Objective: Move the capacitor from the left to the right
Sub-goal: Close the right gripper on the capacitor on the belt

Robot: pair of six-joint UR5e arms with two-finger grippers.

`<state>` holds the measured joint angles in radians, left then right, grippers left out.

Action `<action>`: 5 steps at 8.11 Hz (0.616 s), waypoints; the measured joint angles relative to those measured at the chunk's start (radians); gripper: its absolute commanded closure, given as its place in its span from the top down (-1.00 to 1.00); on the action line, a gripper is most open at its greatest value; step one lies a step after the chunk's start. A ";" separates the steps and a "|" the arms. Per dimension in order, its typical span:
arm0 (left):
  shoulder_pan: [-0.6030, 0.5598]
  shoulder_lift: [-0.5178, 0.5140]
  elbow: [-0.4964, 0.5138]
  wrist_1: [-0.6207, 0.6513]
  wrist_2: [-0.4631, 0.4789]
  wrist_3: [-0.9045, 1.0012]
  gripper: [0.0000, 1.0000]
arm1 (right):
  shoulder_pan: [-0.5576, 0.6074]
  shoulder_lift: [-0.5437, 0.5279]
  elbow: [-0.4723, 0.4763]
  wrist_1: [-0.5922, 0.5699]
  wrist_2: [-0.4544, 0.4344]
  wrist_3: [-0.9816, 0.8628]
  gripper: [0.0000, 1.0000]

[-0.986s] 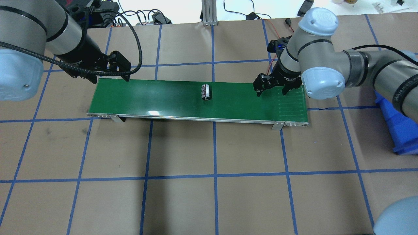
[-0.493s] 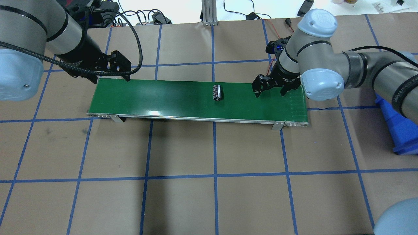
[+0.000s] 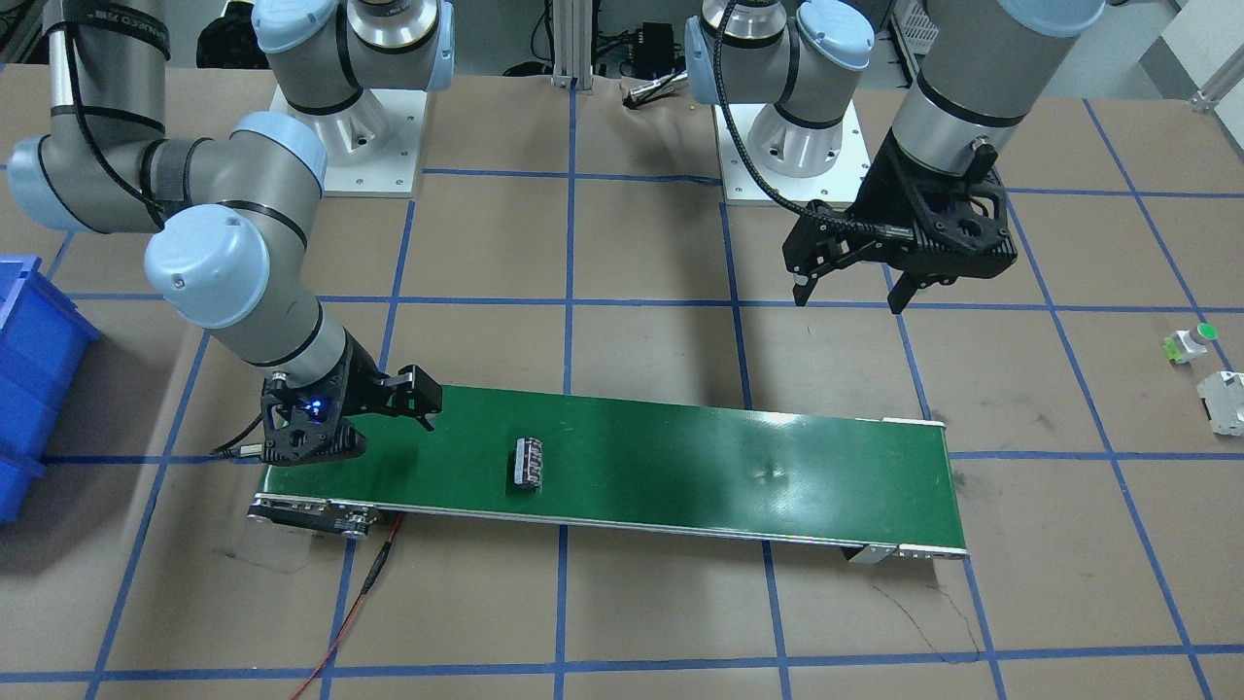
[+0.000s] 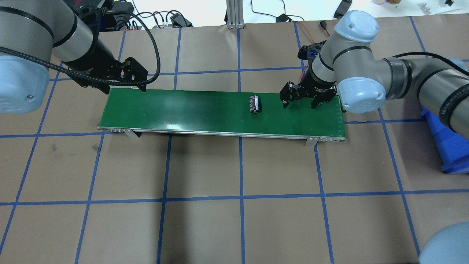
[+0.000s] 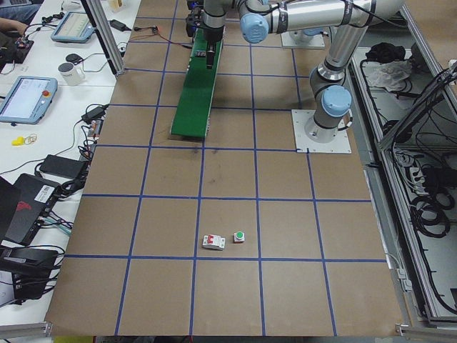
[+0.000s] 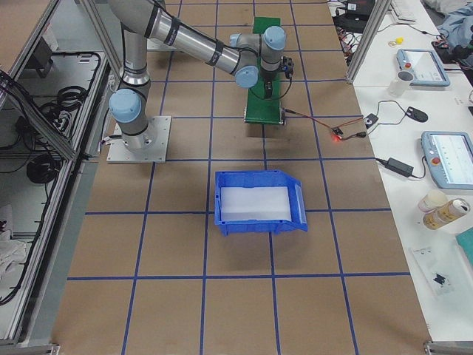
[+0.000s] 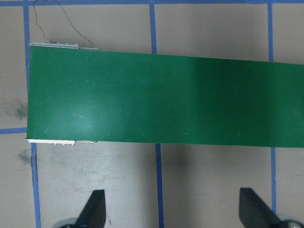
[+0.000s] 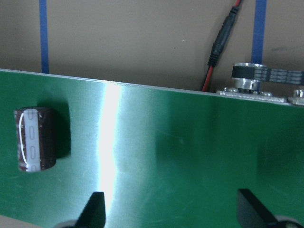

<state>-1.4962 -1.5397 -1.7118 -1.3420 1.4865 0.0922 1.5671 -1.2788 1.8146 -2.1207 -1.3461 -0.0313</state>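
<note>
The capacitor [image 4: 255,104] lies on the green belt [image 4: 183,110], just left of the wide-open, empty right fingers [image 4: 285,99], while the left fingers [image 3: 801,277] gape empty too.

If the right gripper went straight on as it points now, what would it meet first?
Probably the bare green belt: the right gripper points down at it, and the capacitor lies beside its open fingers, not between them.

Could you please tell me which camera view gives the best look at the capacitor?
The right wrist view: the capacitor is close and sharp, dark brown with a pale stripe, lying on the belt. The overhead and front views show it small; the left wrist view misses it; the side views are too distant.
</note>
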 measured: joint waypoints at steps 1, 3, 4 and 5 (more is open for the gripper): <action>0.000 0.000 0.000 0.000 0.001 0.001 1.00 | 0.001 0.000 0.000 -0.002 0.009 0.021 0.92; 0.000 0.000 0.000 0.000 0.001 0.003 1.00 | 0.013 0.001 0.000 -0.007 0.010 0.082 0.91; 0.000 0.000 0.000 0.000 0.001 0.004 1.00 | 0.029 0.004 0.000 -0.022 0.005 0.100 0.85; 0.000 0.000 0.000 0.000 0.001 0.006 1.00 | 0.050 0.014 0.000 -0.048 -0.001 0.118 0.75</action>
<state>-1.4966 -1.5398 -1.7120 -1.3422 1.4874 0.0980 1.6169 -1.2652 1.8147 -2.1690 -1.3474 0.0862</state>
